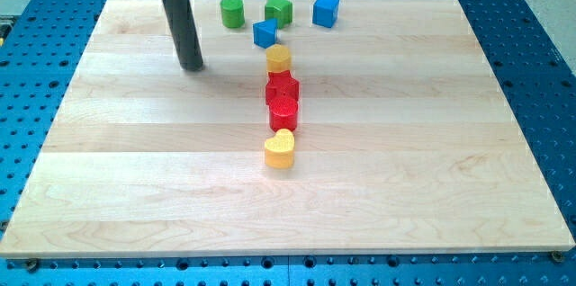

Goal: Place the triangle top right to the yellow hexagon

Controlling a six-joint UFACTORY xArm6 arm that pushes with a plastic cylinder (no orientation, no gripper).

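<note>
The blue triangle [265,32] lies near the view's top centre, touching the upper left of the yellow hexagon [279,58]. My tip [193,67] rests on the board to the view's left of both, well apart from them and touching no block. Below the hexagon a red star-like block [282,87] and a second red block [283,113] touch each other in a column. A yellow heart [280,149] sits just below them.
Along the view's top edge stand a green cylinder [233,13], a green star-like block [279,9] and a blue cube [326,11]. The wooden board [432,142] lies on a blue perforated table. The arm's base shows at the top centre.
</note>
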